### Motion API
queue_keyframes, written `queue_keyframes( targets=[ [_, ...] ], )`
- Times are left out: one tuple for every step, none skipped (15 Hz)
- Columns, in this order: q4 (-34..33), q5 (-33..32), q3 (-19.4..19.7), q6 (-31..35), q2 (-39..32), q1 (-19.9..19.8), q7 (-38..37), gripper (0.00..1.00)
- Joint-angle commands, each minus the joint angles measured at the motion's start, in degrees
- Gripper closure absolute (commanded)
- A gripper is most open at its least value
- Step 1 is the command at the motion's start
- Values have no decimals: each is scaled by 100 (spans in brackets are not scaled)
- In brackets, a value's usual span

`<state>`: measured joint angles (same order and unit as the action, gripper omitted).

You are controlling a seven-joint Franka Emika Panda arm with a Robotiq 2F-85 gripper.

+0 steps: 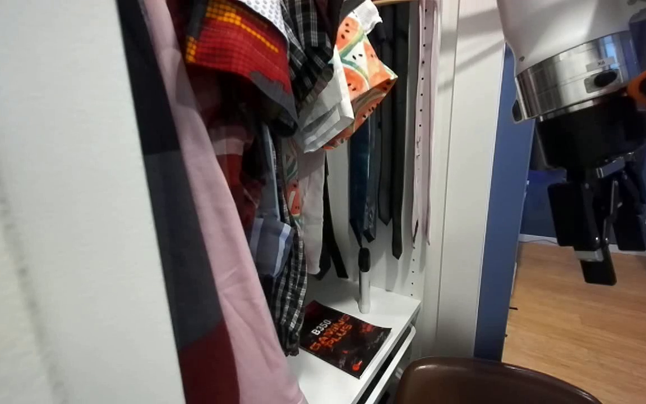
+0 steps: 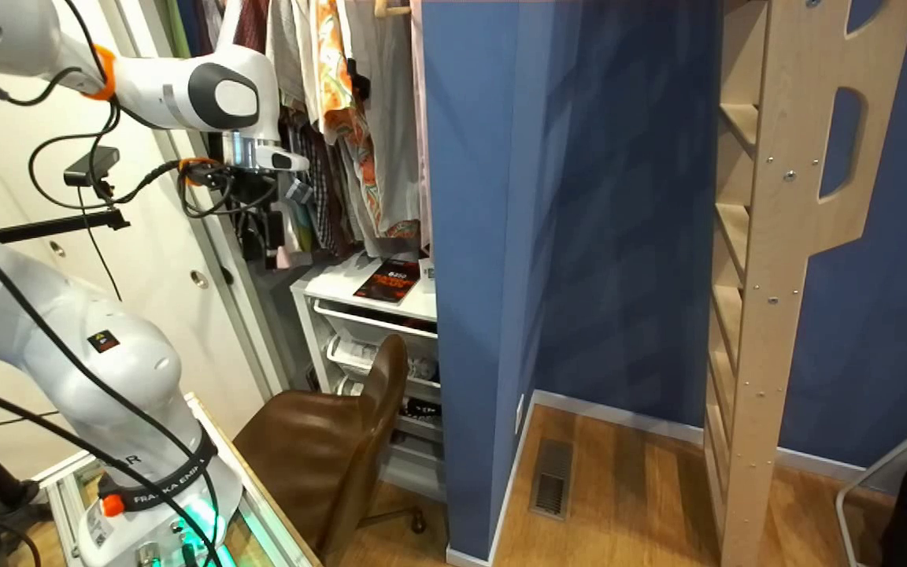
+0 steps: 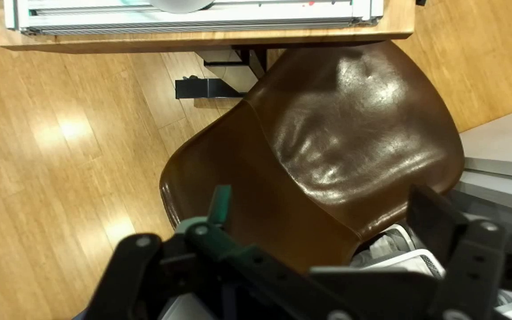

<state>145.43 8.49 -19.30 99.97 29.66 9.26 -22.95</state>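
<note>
My gripper [image 3: 322,211] is open and empty in the wrist view, its fingers wide apart over the brown chair [image 3: 354,129], well above it. In an exterior view the gripper [image 1: 598,241] points down at the right, apart from the closet. In an exterior view the gripper [image 2: 260,236] hangs in front of the hanging clothes [image 2: 375,173]; whether it touches them cannot be told there. A black and red booklet [image 1: 345,339] lies on the white drawer unit [image 1: 323,373]. A white stick-like thing with a black top [image 1: 364,280] stands behind it. A watermelon-print garment [image 1: 362,73] hangs above.
Dark ties [image 1: 398,140] hang beside the closet's side wall [image 1: 452,224]. A blue wall [image 2: 473,276] borders the closet. A wooden ladder [image 2: 768,315] stands farther right. The robot's table [image 3: 194,44] is at the chair's edge. Wire baskets [image 2: 359,354] sit under the drawer top.
</note>
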Motion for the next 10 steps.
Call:
queue_keyframes(
  targets=[
    [-198,-381,38,-417,510,102,-14,0],
    [-289,-560,29,-595,665,122,42,0],
    [-413,-682,44,-824,879,157,122,0],
    [-544,-809,45,-1032,1049,189,221,0],
    [-708,-923,48,-1251,1242,238,357,0],
    [-861,-985,60,-1418,1390,269,464,0],
    [-1095,-1058,71,-1629,1577,304,600,0],
    [-1310,-1115,89,-1764,1683,299,708,0],
    [-1521,-1198,31,-1865,1764,261,706,0],
    [-1204,-981,-14,-1596,1563,194,562,0]
  ],
)
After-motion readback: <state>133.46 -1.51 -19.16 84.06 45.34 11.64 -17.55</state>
